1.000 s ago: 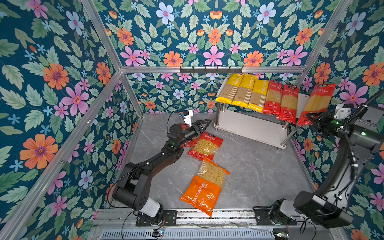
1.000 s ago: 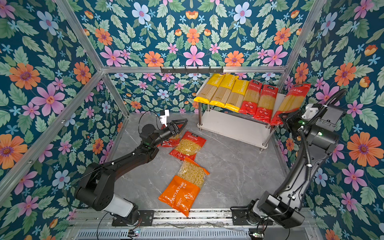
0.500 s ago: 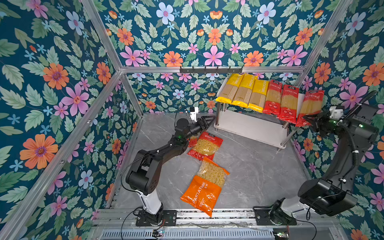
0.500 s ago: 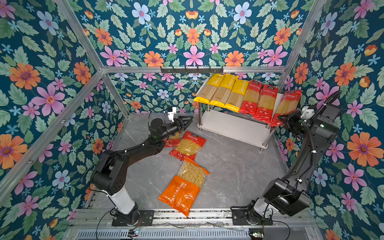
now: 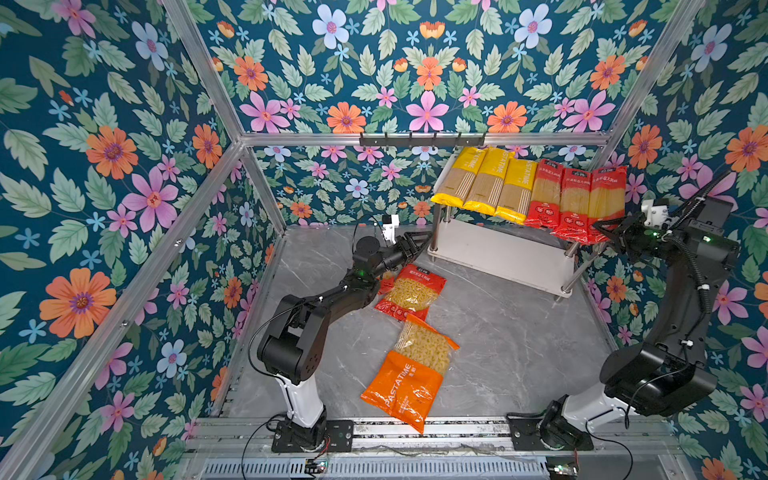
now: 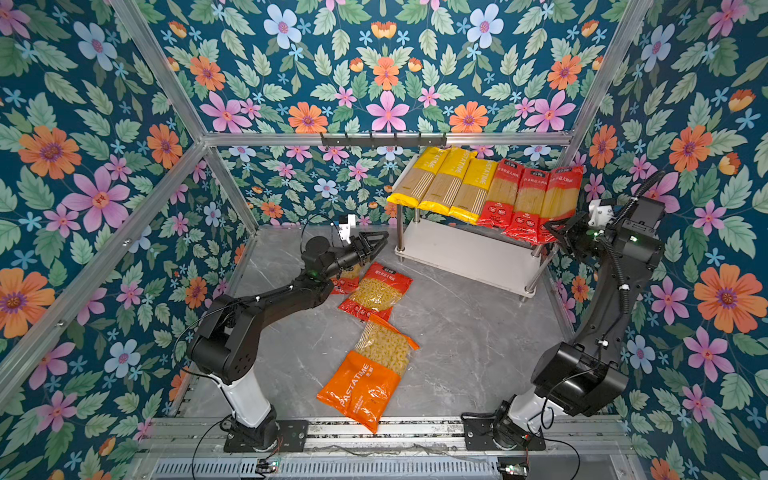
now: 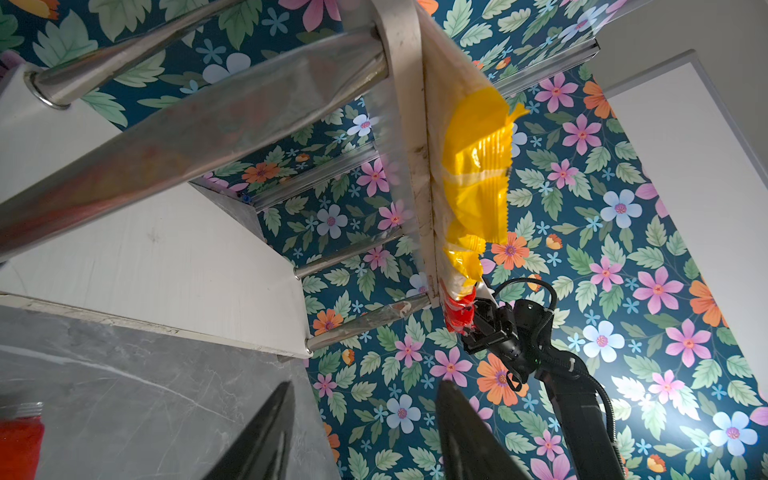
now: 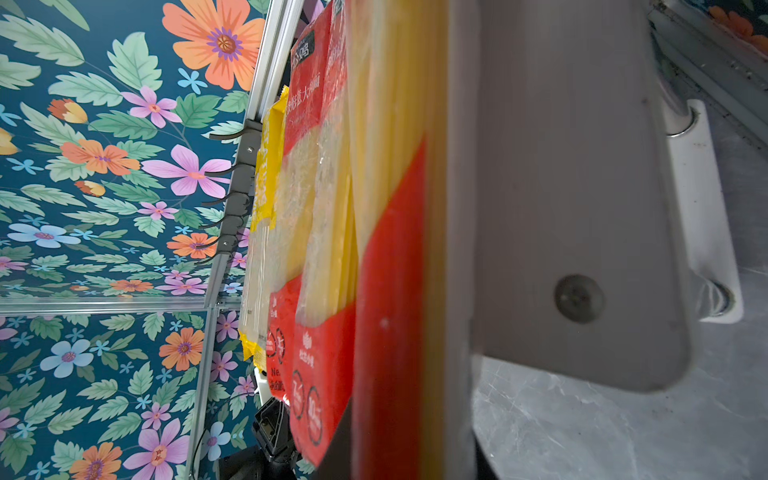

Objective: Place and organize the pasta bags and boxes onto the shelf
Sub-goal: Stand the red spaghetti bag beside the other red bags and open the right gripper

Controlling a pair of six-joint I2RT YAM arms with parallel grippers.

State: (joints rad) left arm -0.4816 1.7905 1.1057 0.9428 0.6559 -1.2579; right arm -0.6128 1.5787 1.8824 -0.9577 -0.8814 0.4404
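The shelf (image 5: 498, 253) stands at the back right. Its top board carries three yellow spaghetti packs (image 5: 486, 183) and three red spaghetti packs side by side. My right gripper (image 5: 604, 228) is shut on the near end of the rightmost red spaghetti pack (image 5: 606, 195), which lies along the board's right edge (image 8: 390, 270). My left gripper (image 5: 415, 243) hovers open and empty by the shelf's front left post (image 7: 365, 390). On the floor lie a red macaroni pack (image 5: 411, 291), a second one (image 5: 386, 284) half under my left arm, and an orange macaroni pack (image 5: 411, 374).
A black hook rail (image 5: 422, 139) runs along the back frame above the shelf. The shelf's lower board (image 6: 469, 249) is bare. Flowered walls and aluminium frame bars close in on all sides. Grey marble floor (image 5: 511, 345) lies between the packs and the right arm's base.
My right gripper has brought the red spaghetti pack down from a raised tilt, level beside the other two red ones. My left gripper has reached a little closer to the shelf's post.
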